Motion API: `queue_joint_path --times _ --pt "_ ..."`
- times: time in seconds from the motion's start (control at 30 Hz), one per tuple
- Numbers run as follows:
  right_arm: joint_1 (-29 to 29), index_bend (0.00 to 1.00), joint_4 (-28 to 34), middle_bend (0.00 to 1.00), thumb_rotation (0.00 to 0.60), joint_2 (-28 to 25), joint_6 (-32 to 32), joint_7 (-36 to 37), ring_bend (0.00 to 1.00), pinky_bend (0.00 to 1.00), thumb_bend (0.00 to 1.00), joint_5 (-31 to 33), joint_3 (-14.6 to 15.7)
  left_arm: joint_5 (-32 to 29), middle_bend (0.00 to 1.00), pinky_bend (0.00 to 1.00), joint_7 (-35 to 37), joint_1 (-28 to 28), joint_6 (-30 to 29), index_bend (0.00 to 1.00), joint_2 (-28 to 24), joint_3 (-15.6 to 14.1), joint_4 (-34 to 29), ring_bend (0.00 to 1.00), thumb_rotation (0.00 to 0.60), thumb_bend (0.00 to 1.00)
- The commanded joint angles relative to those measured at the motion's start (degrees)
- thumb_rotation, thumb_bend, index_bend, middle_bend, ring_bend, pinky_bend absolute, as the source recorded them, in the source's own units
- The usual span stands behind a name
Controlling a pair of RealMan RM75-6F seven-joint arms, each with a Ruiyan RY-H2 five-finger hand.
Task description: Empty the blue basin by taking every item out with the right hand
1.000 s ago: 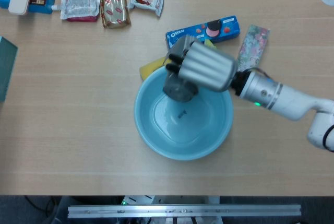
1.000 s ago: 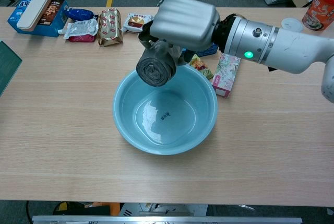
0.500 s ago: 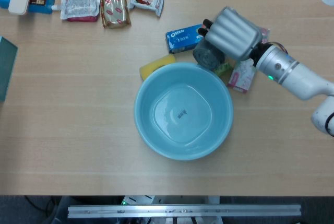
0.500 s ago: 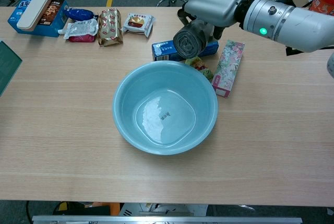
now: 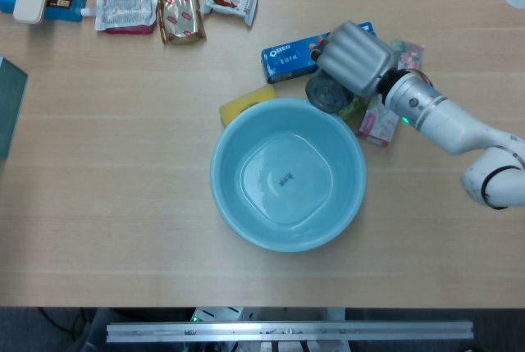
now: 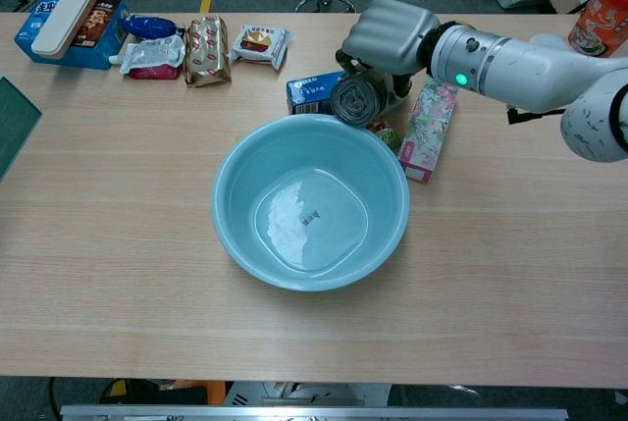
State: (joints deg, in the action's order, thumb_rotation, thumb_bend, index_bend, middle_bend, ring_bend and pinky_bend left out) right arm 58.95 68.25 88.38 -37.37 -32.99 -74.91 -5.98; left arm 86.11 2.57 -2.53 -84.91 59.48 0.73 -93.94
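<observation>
A wooden bench seen from above and from the chest. At its centre sits the blue basin, and its pale bottom shows nothing inside.

The right robot hand is beyond the basin's far right rim, low over the bench, with its fingers wrapped around a dark grey roll, probably a roll of bin bags. A second ago that roll hung over the basin's far edge; half a second ago it was carried clear and high; now it has come down beside the Oreo box and the floral packet, just outside the rim. Whether it already rests on the bench or on the small snack under it is hard to tell.

The left robot hand is not in view.

With the basin looking bare, this seems the last item out. What remains is likely just letting go of the roll and lifting away.

A yellow sponge touches the basin's far left rim.
</observation>
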Motion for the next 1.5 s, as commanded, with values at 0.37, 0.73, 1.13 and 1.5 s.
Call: queue_joint_path --times 0.37,0.73,1.13,1.5 --pt "-2.7 0.0 15.9 0.14 0.6 -10.2 -6.2 -7.6 0.2 0.44 0.56 8.9 -0.2 0.7 0.38 0.31 0.2 -1.2 0.6 0.4 0.2 0.6 0.3 0.32 0.6 0.36" --pt "-16.5 0.2 28.0 0.31 0.6 -25.1 -24.8 -0.6 0.29 0.47 0.54 5.4 1.8 -0.5 0.38 0.31 0.3 -2.6 1.1 0.4 -0.3 2.2 0.8 0.32 0.6 0.36" --pt "-33.9 0.37 34.7 0.41 0.6 -36.9 -43.9 4.5 0.38 0.51 0.54 2.8 5.4 -2.2 0.38 0.31 -1.4 -2.9 0.6 0.4 0.9 3.3 0.9 0.32 0.6 0.36" --pt "-44.5 0.42 34.4 0.44 0.6 -37.4 -52.1 9.6 0.41 0.52 0.54 -1.3 8.0 -2.1 0.38 0.3 -3.3 -2.6 -1.1 0.41 1.6 3.6 0.4 0.32 0.6 0.36"
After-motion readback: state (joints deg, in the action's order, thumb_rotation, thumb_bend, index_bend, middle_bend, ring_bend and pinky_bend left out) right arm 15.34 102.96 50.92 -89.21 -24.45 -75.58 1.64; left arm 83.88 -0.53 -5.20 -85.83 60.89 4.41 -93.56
